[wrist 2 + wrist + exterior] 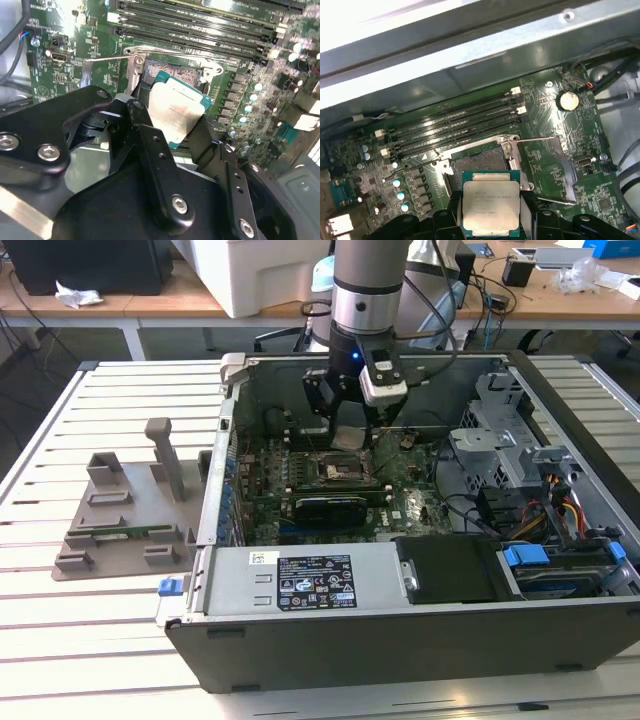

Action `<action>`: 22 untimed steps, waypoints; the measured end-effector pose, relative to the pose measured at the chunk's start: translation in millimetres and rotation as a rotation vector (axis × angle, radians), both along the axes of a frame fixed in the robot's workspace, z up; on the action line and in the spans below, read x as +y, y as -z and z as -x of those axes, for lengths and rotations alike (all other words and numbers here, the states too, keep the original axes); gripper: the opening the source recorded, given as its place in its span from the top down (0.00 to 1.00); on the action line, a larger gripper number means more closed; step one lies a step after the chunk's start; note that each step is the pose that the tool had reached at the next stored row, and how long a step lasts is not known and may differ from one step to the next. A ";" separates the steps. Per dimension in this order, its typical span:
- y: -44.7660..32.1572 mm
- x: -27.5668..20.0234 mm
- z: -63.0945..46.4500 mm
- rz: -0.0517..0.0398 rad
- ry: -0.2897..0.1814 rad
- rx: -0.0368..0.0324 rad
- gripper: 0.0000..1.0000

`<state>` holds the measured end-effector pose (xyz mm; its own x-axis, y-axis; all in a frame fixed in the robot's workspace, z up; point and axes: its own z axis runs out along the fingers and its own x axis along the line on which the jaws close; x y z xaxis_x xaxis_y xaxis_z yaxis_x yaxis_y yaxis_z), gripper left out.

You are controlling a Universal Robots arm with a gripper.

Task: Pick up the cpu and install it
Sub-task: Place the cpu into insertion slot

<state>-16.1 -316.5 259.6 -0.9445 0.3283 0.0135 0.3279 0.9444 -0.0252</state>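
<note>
currently your gripper [491,212] clamps the cpu [490,200] by opposite edges, poised over the open socket [477,164]; you should treat it as light, rigid, slick-topped and fragile underneath, edges only.

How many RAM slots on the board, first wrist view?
4 memory slots, parallel in one bank between the socket and the case wall, beyond the cpu. More could sit out of frame.
</note>
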 end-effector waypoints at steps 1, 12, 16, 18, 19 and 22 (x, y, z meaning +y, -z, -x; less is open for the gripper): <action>0.0 0.0 0.0 0.0001 0.020 0.0000 0.45; 0.1 0.0 0.0 0.0045 0.192 -0.0002 0.45; 0.1 0.0 0.0 0.0059 0.252 -0.0001 0.45; 0.1 0.0 0.0 0.0060 0.279 -0.0001 0.45; 0.2 0.0 0.0 0.0060 0.299 -0.0001 0.45; 0.1 0.0 0.0 0.0067 0.345 0.0000 0.45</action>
<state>-16.1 -316.4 259.5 -0.7779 0.6282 0.0103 0.6277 0.7778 -0.0310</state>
